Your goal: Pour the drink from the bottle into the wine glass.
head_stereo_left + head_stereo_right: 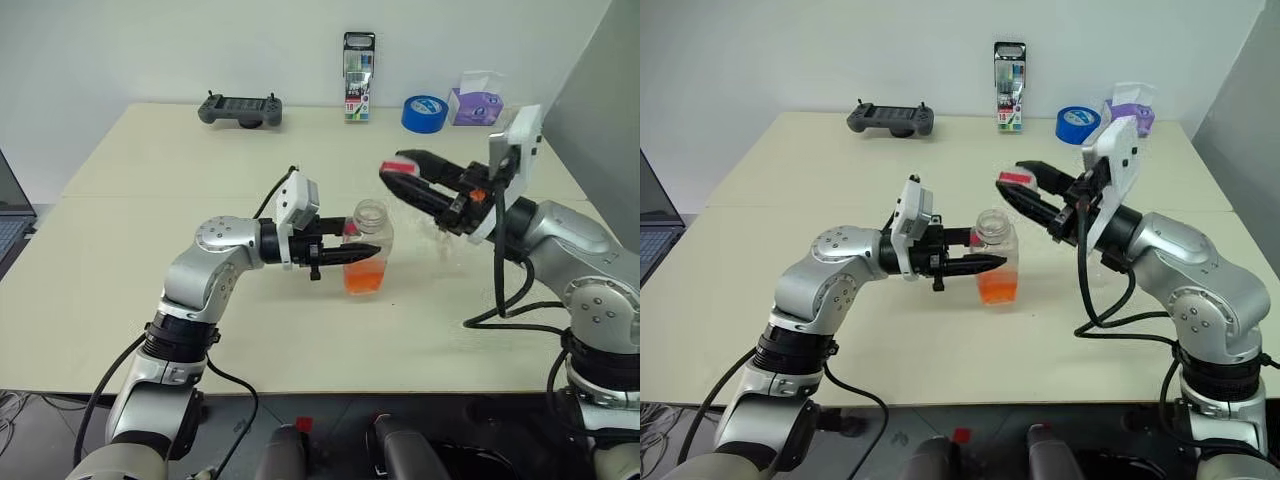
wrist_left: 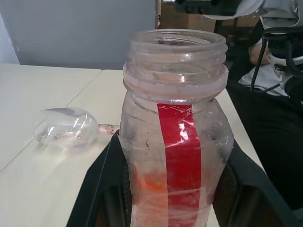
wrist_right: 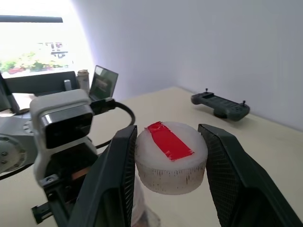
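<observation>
The bottle point(image 1: 366, 240) is held upright above the table, its wide neck uncapped, with my left gripper point(image 1: 350, 252) shut around its body from the left. The orange drink point(image 1: 363, 278) fills only its bottom part. In the left wrist view the red label strip point(image 2: 182, 156) faces me. Beyond the bottle in that view, the wine glass point(image 2: 66, 127) lies on its side on the table. My right gripper point(image 1: 397, 178) hovers above and to the right of the bottle's mouth. It is shut on the white cap point(image 3: 170, 156), which has a red strip on top.
At the far edge of the table lie a grey game controller point(image 1: 240, 109), an upright marker pack point(image 1: 359, 62), a blue tape roll point(image 1: 424, 113) and a purple tissue box point(image 1: 474, 104). A laptop point(image 1: 10, 215) sits off the table's left side.
</observation>
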Robot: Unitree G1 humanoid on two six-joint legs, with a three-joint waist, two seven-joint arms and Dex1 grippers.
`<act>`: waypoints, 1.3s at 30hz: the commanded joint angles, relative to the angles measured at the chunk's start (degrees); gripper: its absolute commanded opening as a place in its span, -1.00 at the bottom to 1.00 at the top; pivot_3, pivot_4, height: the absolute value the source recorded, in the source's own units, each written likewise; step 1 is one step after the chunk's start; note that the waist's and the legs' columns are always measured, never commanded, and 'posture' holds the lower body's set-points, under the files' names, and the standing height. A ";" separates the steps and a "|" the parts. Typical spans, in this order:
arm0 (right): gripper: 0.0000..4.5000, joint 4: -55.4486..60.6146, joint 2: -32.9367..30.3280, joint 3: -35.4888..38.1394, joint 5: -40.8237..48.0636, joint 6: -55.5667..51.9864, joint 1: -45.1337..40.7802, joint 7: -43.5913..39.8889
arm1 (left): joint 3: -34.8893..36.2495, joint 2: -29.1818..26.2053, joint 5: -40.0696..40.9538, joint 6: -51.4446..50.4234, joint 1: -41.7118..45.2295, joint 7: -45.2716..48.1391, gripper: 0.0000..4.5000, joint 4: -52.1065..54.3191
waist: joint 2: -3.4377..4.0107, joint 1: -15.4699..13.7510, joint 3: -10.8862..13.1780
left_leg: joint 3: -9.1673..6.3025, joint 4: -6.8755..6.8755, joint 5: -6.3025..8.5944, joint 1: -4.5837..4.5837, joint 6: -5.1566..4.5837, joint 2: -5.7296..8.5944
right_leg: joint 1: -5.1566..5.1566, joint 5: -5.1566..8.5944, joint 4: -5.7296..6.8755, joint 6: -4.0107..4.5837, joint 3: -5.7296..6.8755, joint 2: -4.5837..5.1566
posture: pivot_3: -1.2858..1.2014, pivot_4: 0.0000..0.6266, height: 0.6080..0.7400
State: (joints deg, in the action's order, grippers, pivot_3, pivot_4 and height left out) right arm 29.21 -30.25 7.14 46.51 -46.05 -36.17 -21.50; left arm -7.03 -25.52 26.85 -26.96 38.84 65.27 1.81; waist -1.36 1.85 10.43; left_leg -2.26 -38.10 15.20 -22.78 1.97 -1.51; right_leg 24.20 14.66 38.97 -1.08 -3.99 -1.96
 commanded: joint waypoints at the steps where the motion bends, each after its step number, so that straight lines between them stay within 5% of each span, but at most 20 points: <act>1: -0.20 0.18 -1.47 4.07 -7.16 3.39 2.63 5.91 | 0.50 -0.04 0.64 0.91 0.66 0.05 -0.21 1.99 | 0.00 -0.03 0.00 | 0.00 0.00 0.00 -0.01 0.00 0.00 | 0.00 0.00 -0.01 0.00 0.00 0.00 | 0.03 -0.52 1.00; 8: -0.20 -5.66 -0.10 5.04 -26.18 10.62 17.31 17.70 | 0.47 0.16 0.70 0.74 0.66 0.03 -0.21 1.81 | 0.00 -0.16 0.00 | 0.13 0.02 0.00 -0.06 0.01 0.01 | 0.04 0.00 -0.04 0.00 -0.14 0.14 | 0.03 -0.52 1.00; 21: -0.20 -22.01 12.66 5.38 -34.24 21.39 27.15 21.61 | 0.39 0.50 0.17 0.97 2.71 0.60 -0.21 -0.14 | 0.02 0.12 -0.01 | 0.27 0.04 0.00 0.07 0.01 0.00 | 0.03 0.00 0.00 0.00 -0.23 -0.07 | 0.03 -0.52 1.00; 29: 0.97 -23.67 13.41 5.62 -35.73 22.71 27.66 20.91 | 0.55 -0.05 0.43 0.59 2.41 0.39 -0.21 0.54 | 0.02 0.07 -0.01 | 0.26 0.03 0.00 0.09 0.01 0.00 | 0.02 0.00 0.00 0.00 -0.23 -0.06 | 0.03 -0.52 1.00; 39: 0.99 -11.82 8.85 7.47 -37.73 23.50 28.55 18.84 | 0.73 -0.26 0.27 0.92 2.49 0.31 -0.21 -0.16 | 0.03 0.04 -0.01 | 0.26 0.03 0.00 0.08 0.01 0.01 | 0.03 0.00 0.00 0.00 -0.22 -0.06 | 0.03 -0.52 1.00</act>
State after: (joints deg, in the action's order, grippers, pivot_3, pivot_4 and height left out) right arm 11.69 -19.38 12.42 9.52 -24.36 -7.57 -1.37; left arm -7.46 -25.54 26.62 -26.99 40.42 65.65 0.74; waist -1.33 1.88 10.42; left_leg -2.01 -38.07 15.20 -22.71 1.98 -1.50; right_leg 24.23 14.67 38.98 -1.08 -4.21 -2.02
